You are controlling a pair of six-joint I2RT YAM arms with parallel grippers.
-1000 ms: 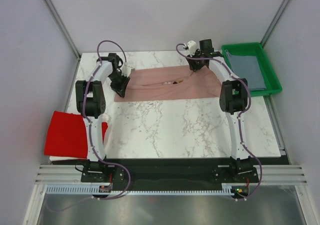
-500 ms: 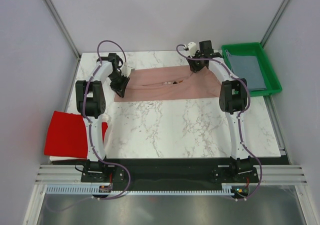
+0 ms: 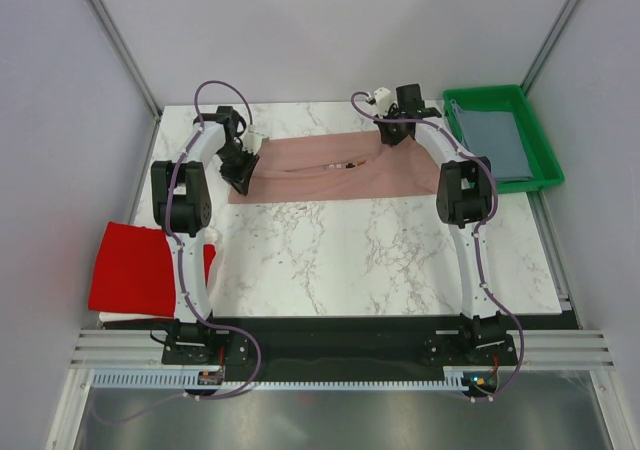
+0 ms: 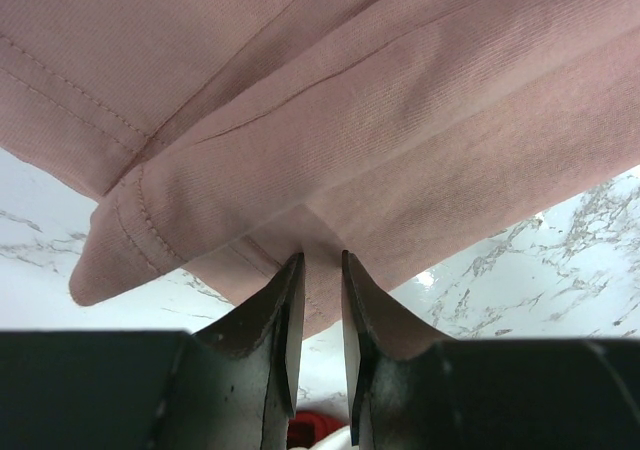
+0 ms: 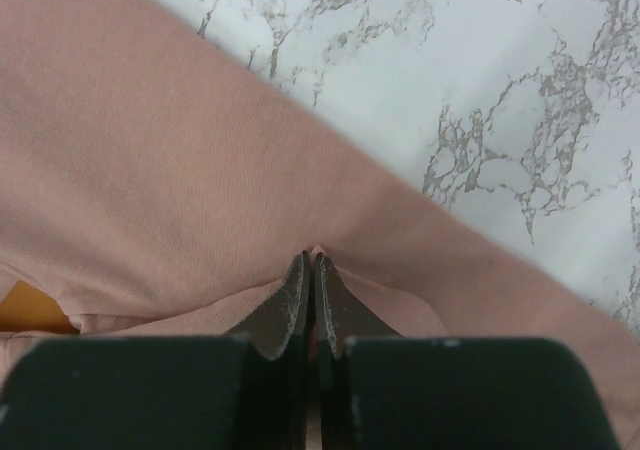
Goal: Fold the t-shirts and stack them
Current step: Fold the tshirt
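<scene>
The dusty-pink t-shirt (image 3: 330, 175) lies folded into a long band across the back of the marble table (image 3: 340, 260). Its brown-orange graphic (image 3: 345, 166) peeks out of the fold. My left gripper (image 3: 241, 178) is at the band's left end. In the left wrist view its jaws (image 4: 321, 257) stand a narrow gap apart, straddling the cloth's hem (image 4: 400, 100). My right gripper (image 3: 392, 138) is at the band's far edge. In the right wrist view (image 5: 313, 256) it is shut, pinching a small peak of pink cloth (image 5: 150, 170). The red t-shirt (image 3: 135, 270) lies at the left. The grey-blue one (image 3: 500, 148) lies in the tray.
The green plastic tray (image 3: 490, 92) stands at the back right, just right of my right arm. The red t-shirt hangs over the table's left edge beside my left arm's base. Grey walls close in on three sides.
My right gripper has moved down slightly with the pink cloth in it. My left gripper has barely moved. The shirts lie as before.
</scene>
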